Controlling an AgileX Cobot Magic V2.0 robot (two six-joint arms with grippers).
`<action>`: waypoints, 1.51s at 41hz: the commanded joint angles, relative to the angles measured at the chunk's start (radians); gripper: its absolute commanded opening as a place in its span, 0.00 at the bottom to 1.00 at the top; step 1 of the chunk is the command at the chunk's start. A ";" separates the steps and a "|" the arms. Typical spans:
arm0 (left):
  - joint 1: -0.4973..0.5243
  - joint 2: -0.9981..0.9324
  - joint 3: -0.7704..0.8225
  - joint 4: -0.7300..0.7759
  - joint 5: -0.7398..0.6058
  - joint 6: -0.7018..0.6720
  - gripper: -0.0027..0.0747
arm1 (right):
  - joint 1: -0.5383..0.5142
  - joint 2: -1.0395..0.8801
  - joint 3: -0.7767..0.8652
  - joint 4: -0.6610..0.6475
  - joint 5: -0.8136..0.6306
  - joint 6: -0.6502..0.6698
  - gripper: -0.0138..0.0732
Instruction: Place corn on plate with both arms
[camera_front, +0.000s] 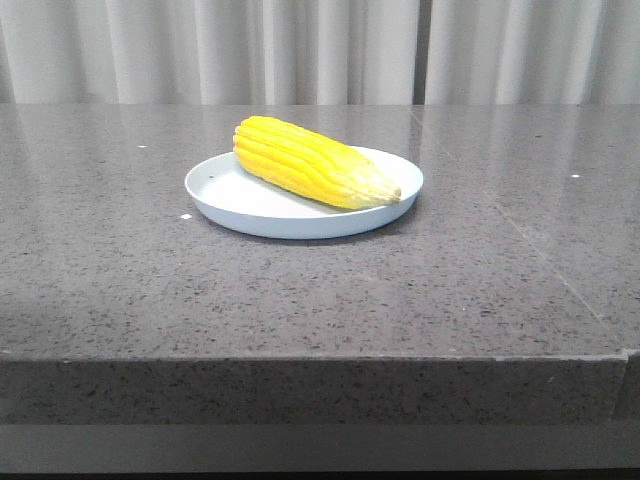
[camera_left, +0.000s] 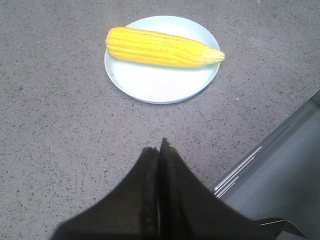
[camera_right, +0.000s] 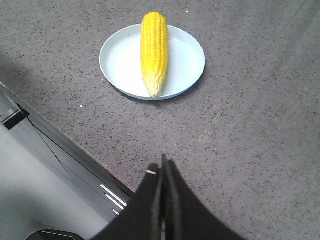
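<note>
Already the corn cob (camera_front: 310, 160) lies across the plate (camera_front: 225, 195); likely stiff, light, ridged, prone to roll — best held mid-body. Left gripper (camera_left: 159, 150) and right gripper (camera_right: 162, 167) are pressed closed, empty, well apart from it.

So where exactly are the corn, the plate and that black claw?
corn (camera_front: 305, 160): front view, middle of the cob.
plate (camera_front: 240, 195): front view, bare floor left of the cob.
left claw (camera_left: 159, 147): left wrist view, closed fingertips.
</note>
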 joint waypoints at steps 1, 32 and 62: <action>-0.007 -0.001 -0.024 0.000 -0.062 -0.010 0.01 | 0.000 0.002 -0.024 -0.013 -0.067 -0.011 0.06; 0.357 -0.342 0.329 0.000 -0.432 -0.010 0.01 | 0.000 0.002 -0.024 -0.013 -0.067 -0.011 0.06; 0.561 -0.774 0.967 -0.046 -1.004 -0.010 0.01 | 0.000 0.002 -0.024 -0.013 -0.067 -0.011 0.06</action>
